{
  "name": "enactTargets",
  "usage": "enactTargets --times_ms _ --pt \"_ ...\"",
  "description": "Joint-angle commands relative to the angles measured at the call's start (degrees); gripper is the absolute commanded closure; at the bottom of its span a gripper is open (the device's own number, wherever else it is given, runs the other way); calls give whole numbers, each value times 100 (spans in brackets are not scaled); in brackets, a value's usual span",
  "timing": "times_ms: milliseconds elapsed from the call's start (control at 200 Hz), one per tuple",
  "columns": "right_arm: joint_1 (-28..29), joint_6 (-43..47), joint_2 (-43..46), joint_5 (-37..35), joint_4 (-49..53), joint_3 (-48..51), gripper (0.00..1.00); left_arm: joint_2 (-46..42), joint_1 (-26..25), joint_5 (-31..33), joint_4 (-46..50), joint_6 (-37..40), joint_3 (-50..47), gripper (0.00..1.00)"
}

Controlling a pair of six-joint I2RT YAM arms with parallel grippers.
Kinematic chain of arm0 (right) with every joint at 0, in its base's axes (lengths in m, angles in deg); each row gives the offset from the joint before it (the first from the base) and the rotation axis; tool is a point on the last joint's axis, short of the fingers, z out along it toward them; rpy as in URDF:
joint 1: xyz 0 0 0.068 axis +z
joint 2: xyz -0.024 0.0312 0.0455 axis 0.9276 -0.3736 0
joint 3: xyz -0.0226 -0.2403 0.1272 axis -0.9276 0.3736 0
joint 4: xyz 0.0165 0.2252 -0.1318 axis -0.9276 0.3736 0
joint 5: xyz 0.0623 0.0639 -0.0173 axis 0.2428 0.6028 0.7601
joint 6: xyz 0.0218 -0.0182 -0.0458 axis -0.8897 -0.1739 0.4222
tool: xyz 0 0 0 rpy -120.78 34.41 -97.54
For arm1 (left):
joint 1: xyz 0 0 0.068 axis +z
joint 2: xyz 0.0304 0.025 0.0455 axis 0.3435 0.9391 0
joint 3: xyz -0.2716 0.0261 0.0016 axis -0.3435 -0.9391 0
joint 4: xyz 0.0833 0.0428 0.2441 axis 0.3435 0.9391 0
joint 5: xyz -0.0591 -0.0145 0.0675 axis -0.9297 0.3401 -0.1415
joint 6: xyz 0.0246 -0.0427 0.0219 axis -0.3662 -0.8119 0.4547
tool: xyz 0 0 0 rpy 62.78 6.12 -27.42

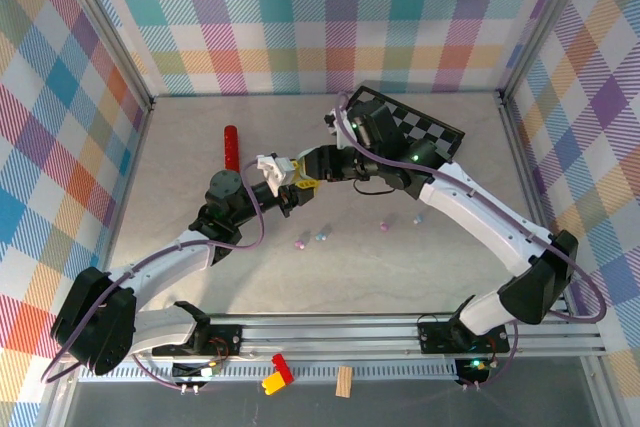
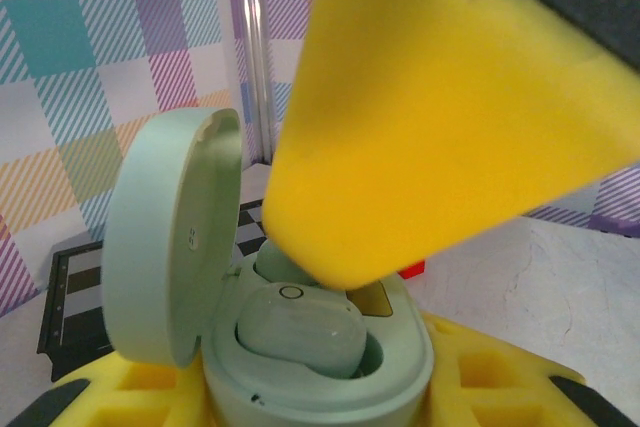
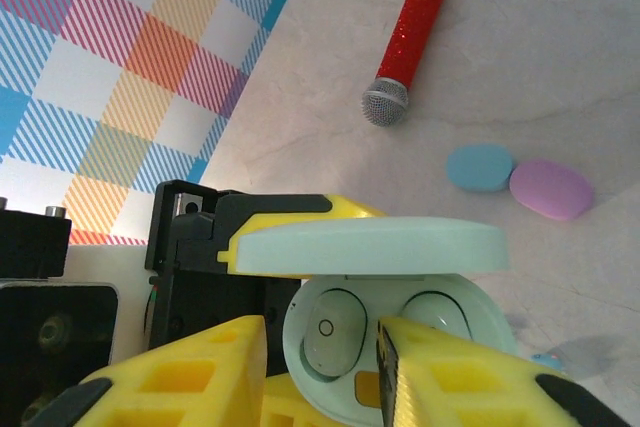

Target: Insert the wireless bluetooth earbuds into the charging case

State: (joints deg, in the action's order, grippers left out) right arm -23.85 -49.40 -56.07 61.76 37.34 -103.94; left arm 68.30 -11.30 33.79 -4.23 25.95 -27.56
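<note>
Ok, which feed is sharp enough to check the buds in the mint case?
Left wrist: charging case and a seated earbud are sharp, though a blurred yellow pad blocks the upper right. Right wrist: case interior crisp, near fingers soft. Top external: evenly lit, no glare, case too small.

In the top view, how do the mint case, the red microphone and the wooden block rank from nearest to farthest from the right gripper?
1. mint case: just left of the right gripper, at mid-table.
2. red microphone: farther left, lying toward the back.
3. wooden block: by far the farthest, at the near edge, bottom centre.
</note>
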Motion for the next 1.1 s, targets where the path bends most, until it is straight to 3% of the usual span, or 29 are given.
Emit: enactTargets --times_ms 0,250,360,605,855,1095 --pt "-35 24 232 -78 78 -134 64 12 -33 -76 -393 -27 186 68" --pt "-35 130 560 419 -322 7 60 81 -24 -16 -464 50 123 68" --pt "-35 206 635 311 -333 -96 63 59 -24 -40 -231 301 138 69" --pt "-107 404 -127 -14 340 -1126 69 -152 -24 -40 369 767 213 68" --pt "-303 143 -777 384 720 -1477 71 -378 -25 -23 239 483 96 68" --pt "-307 93 -514 358 622 -1031 71 -458 -24 187 49 123 10 68"
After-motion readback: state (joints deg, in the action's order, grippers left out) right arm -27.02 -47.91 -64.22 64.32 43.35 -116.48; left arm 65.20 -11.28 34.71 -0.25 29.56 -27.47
